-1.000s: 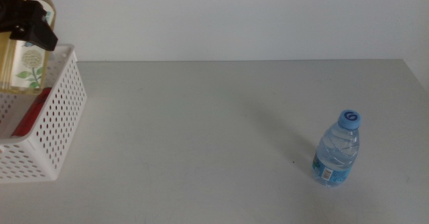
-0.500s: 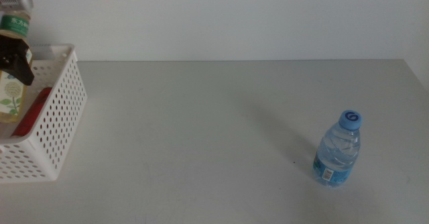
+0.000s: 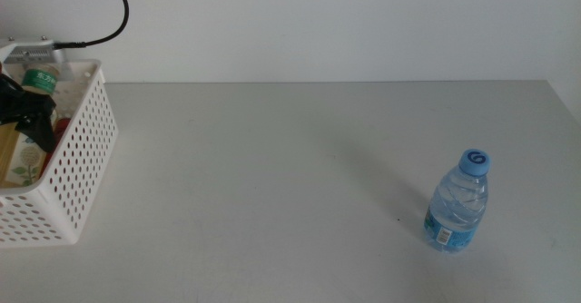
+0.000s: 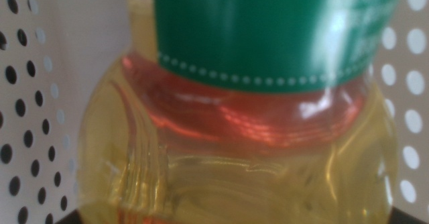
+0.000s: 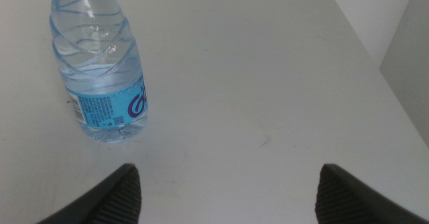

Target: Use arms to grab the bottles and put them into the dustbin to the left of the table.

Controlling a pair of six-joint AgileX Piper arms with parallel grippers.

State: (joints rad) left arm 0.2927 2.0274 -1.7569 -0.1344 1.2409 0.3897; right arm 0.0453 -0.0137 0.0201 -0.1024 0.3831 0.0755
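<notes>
The left gripper [image 3: 32,122] is grasping the yellow-drink bottle [image 4: 241,137] inside the white perforated dustbin [image 3: 77,158]; the right gripper [image 5: 228,190] is waiting released beside the clear water bottle [image 5: 100,70].

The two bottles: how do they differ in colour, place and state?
The yellow-drink bottle holds yellow liquid and has a green label; the water bottle is clear with a blue label. The first is inside the dustbin, held by the left pincer; the second stands free on the table. Only the second is upright.
</notes>
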